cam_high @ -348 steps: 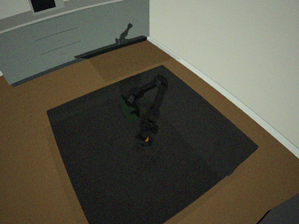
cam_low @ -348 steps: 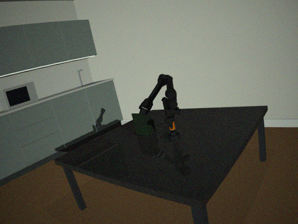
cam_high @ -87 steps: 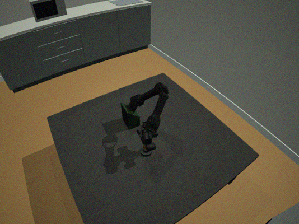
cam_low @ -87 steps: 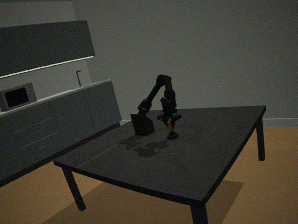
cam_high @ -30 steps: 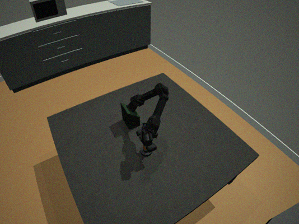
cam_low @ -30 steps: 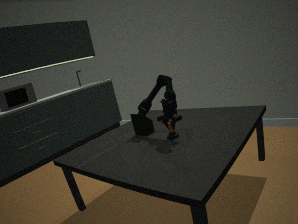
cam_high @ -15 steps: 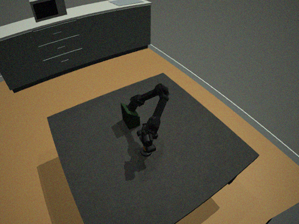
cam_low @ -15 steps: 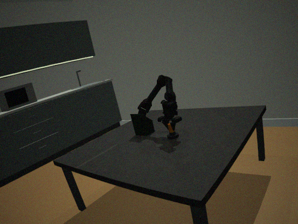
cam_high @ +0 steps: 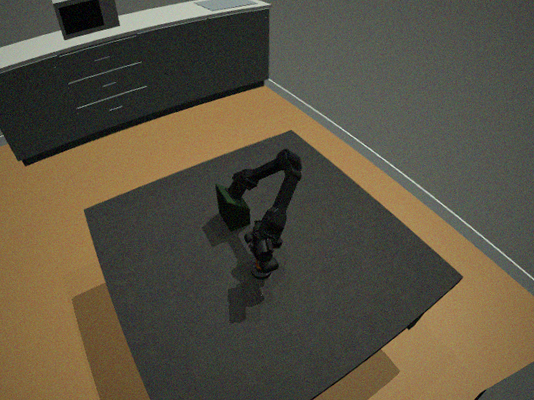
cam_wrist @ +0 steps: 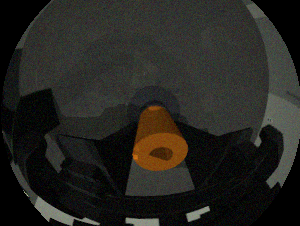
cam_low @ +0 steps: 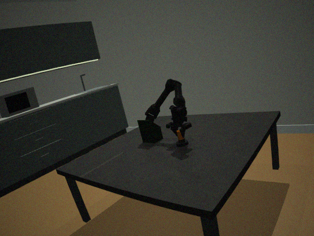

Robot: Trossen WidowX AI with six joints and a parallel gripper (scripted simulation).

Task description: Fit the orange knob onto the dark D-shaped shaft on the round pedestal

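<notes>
The orange knob stands upright over the round pedestal. In the wrist view its narrow lower end meets the middle of the pedestal, with no dark shaft showing between them. Whether it sits fully against the pedestal is too small to tell. The shaft is hidden by the knob. My gripper is slightly open, low over the pedestal, with one finger close on each side of the knob. Any gap between fingers and knob is too dark to make out.
The dark table carries the arm's dark green base block, beside the pedestal. A counter with a microwave stands beyond the table.
</notes>
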